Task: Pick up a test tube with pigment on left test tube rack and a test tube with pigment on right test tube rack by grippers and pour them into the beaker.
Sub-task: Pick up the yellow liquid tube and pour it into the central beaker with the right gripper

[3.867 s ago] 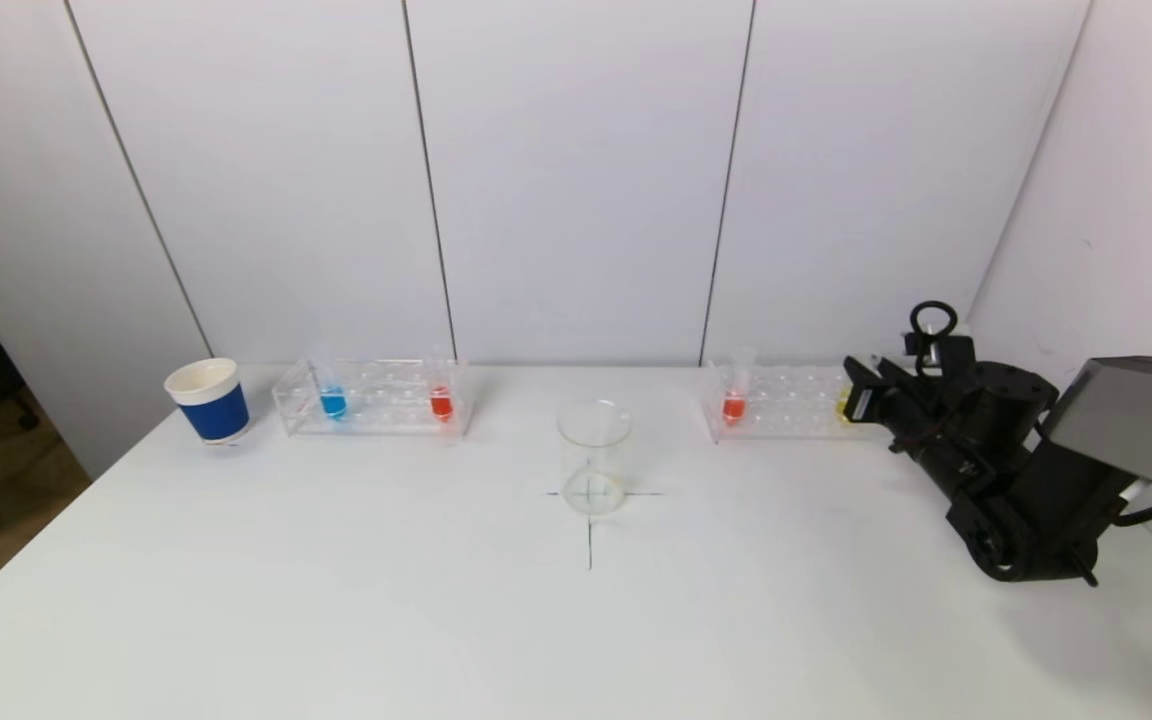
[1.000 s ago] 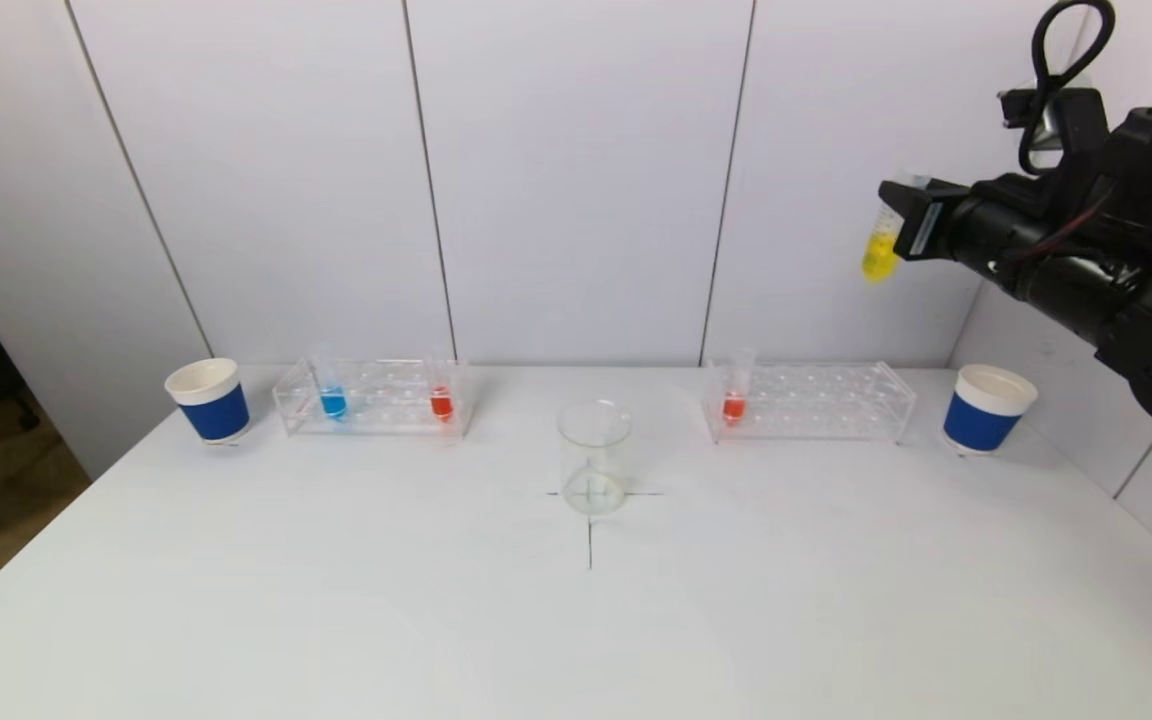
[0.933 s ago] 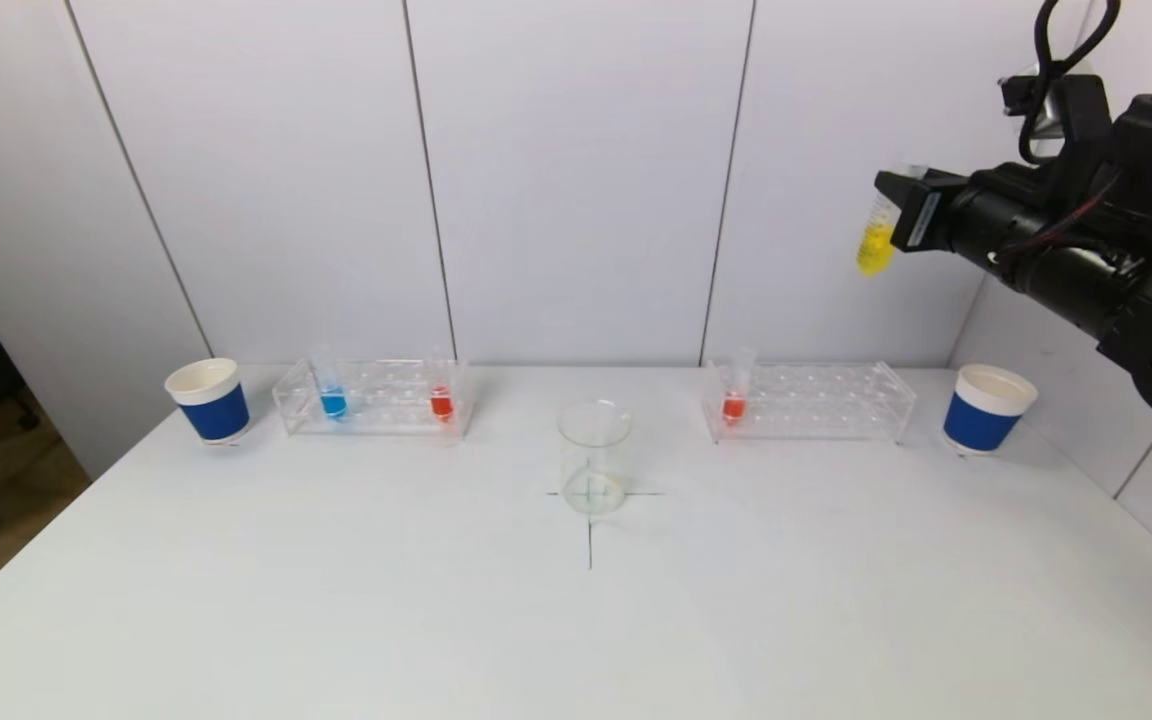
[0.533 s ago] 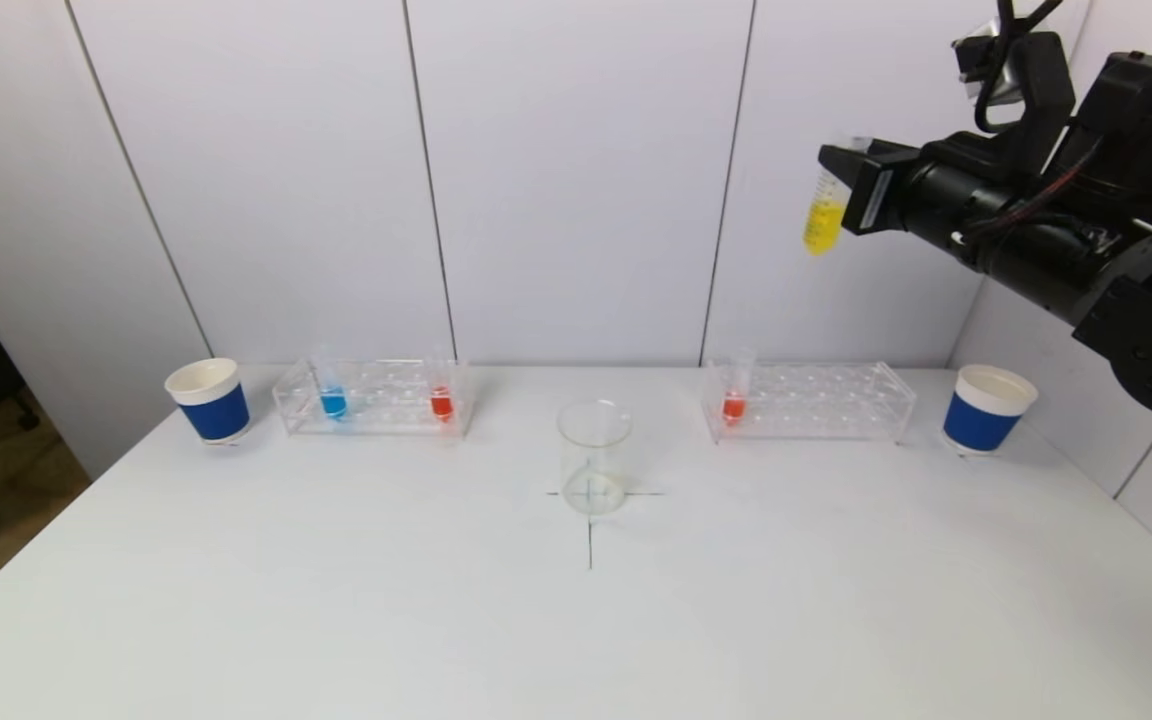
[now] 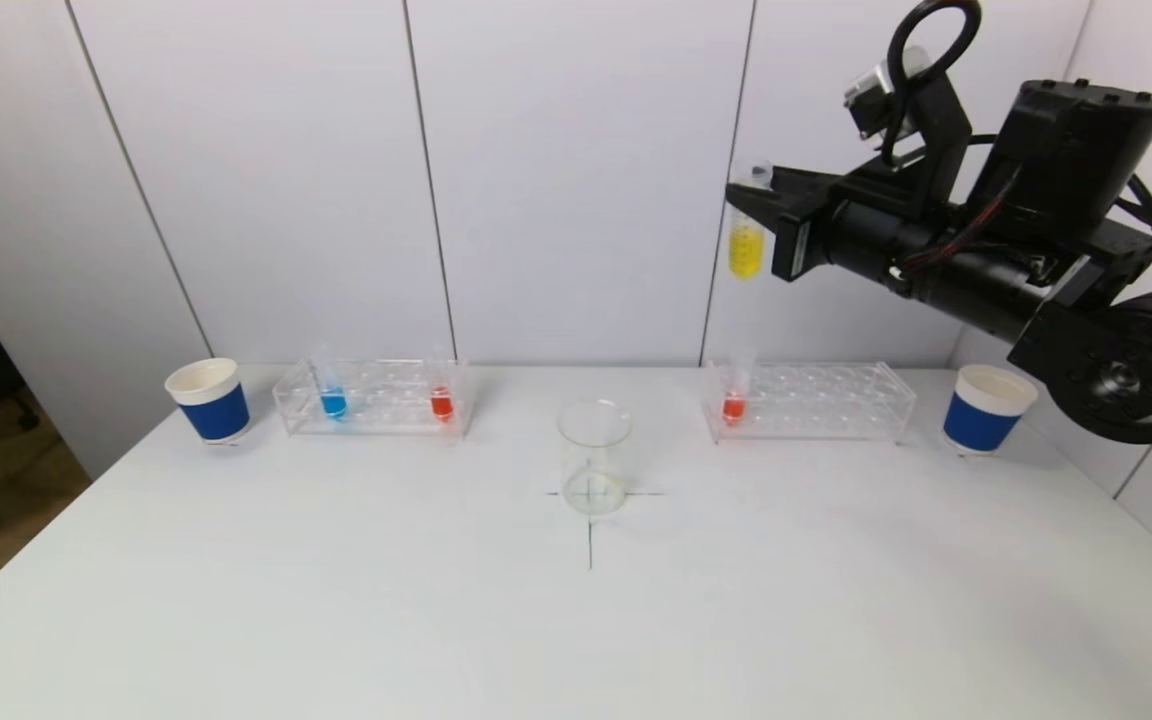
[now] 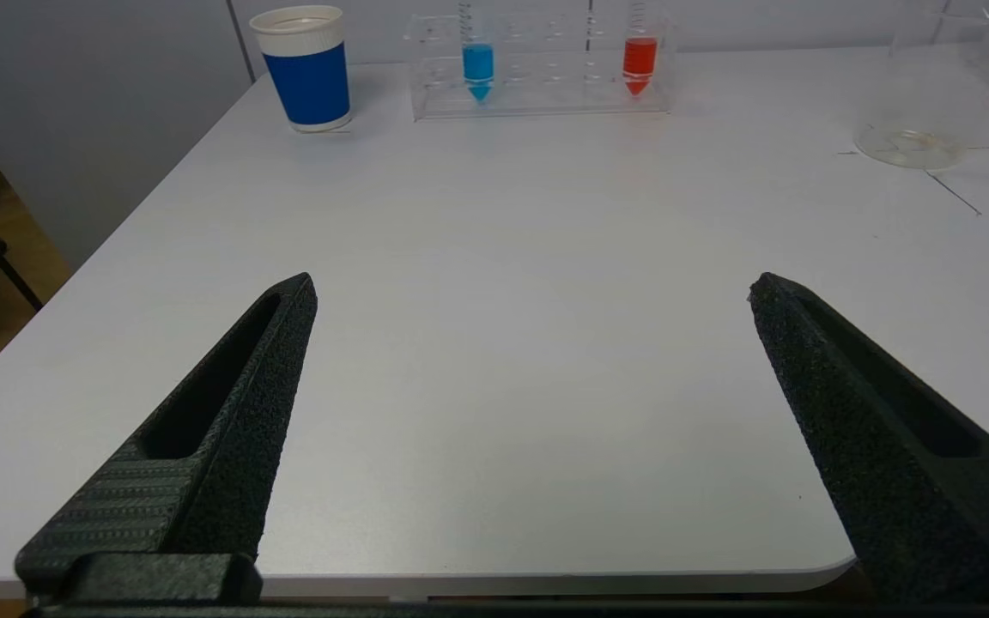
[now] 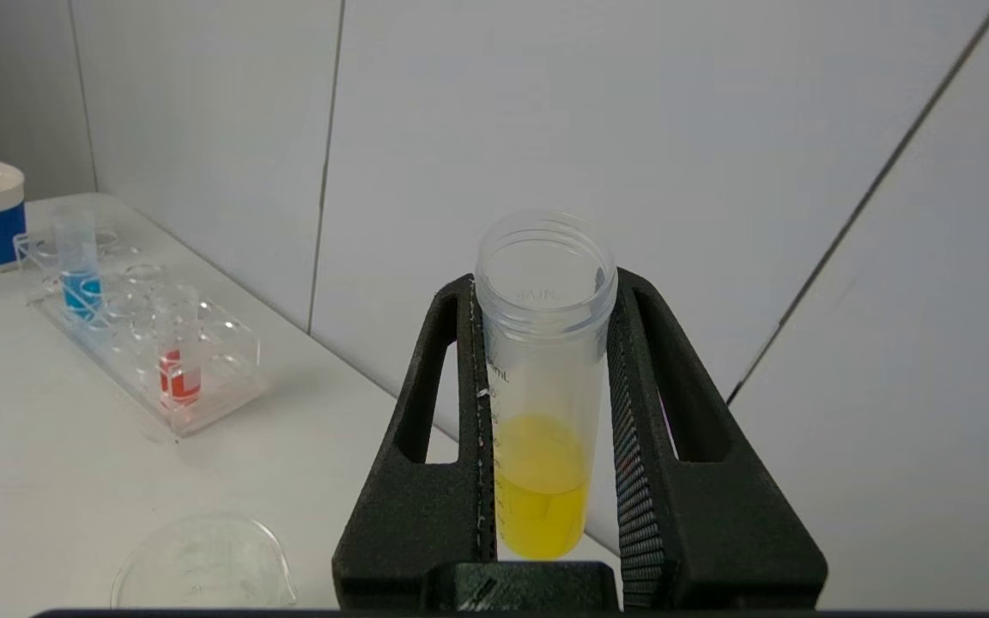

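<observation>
Before me the white worktop [image 5: 336, 600] carries a clear beaker [image 5: 593, 455] on a drawn cross. Two tube racks [image 5: 372, 398] [image 5: 808, 402] stand behind. A blue cup [image 5: 208, 400] [image 5: 986, 408] flanks each.

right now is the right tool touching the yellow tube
Touching. The right wrist view shows the right tool clamped on the yellow tube, both fingers pressed against its sides, no gap.

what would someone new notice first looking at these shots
The right gripper, raised high above the right rack, is shut on an upright yellow tube. Below, an empty beaker stands mid-table on a drawn cross, and blue cups bracket both racks.
</observation>
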You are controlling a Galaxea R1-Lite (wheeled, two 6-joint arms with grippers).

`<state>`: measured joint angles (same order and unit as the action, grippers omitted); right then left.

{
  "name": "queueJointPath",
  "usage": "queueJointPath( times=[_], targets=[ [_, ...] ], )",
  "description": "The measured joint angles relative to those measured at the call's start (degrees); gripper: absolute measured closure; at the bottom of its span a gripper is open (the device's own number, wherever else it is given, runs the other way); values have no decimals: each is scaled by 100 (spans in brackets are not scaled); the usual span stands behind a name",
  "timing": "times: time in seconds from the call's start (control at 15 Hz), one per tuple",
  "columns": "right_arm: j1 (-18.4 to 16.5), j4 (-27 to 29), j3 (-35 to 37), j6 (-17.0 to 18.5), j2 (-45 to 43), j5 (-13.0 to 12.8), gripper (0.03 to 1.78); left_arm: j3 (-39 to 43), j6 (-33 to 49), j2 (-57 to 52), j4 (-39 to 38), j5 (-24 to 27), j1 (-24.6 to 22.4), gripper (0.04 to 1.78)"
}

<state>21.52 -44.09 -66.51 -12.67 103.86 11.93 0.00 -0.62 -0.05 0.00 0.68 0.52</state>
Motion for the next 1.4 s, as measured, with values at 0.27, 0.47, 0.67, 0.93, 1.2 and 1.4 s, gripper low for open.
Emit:
queueJointPath(
  times=[0.27, 0.47, 0.67, 0.93, 1.2, 1.4],
  targets=[
    [50, -85, -110, -393, 394, 302, 136, 0, 0, 0, 0, 2, 0, 6],
    [50, -89, -305, -933, 724, 678, 136, 0, 2, 0, 0, 2, 0, 6],
    [80, -85, -418, -1593, 956, 931, 136, 0, 0, 0, 0, 2, 0, 6],
    [94, -74, -463, -2300, 1089, 1414, 136, 0, 0, 0, 0, 2, 0, 6],
    [117, -2, -669, -2915, 1185, 1659, 136, 0, 2, 0, 0, 2, 0, 6],
    [199, 13, -750, -3291, 1268, 1777, 136, 0, 0, 0, 0, 0, 0, 6]
  ],
)
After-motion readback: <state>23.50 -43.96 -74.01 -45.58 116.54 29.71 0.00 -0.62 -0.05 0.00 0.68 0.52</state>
